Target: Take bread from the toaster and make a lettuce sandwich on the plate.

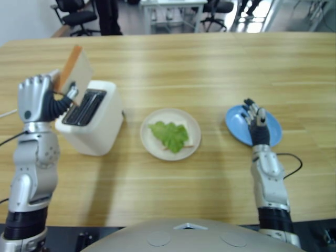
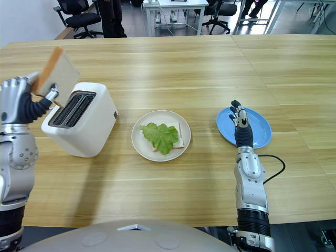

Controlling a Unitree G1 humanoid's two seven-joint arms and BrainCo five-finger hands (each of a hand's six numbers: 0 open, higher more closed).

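Observation:
My left hand (image 1: 38,98) is shut on a slice of bread (image 1: 75,71), holding it tilted in the air just above the left side of the white toaster (image 1: 95,118). The toaster's slots (image 2: 72,109) look dark and bare. To the right of the toaster, a cream plate (image 1: 195,131) carries a lower bread slice (image 2: 180,136) with a green lettuce leaf (image 1: 169,135) lying on it. My right hand (image 1: 256,125) rests over a blue plate (image 1: 272,131), fingers straight, holding nothing.
The wooden table (image 1: 210,68) stretches wide behind and around the plates. A black cable (image 2: 273,165) loops beside my right forearm. Office chairs (image 1: 76,16) and a white table (image 1: 170,9) stand in the room beyond the far edge.

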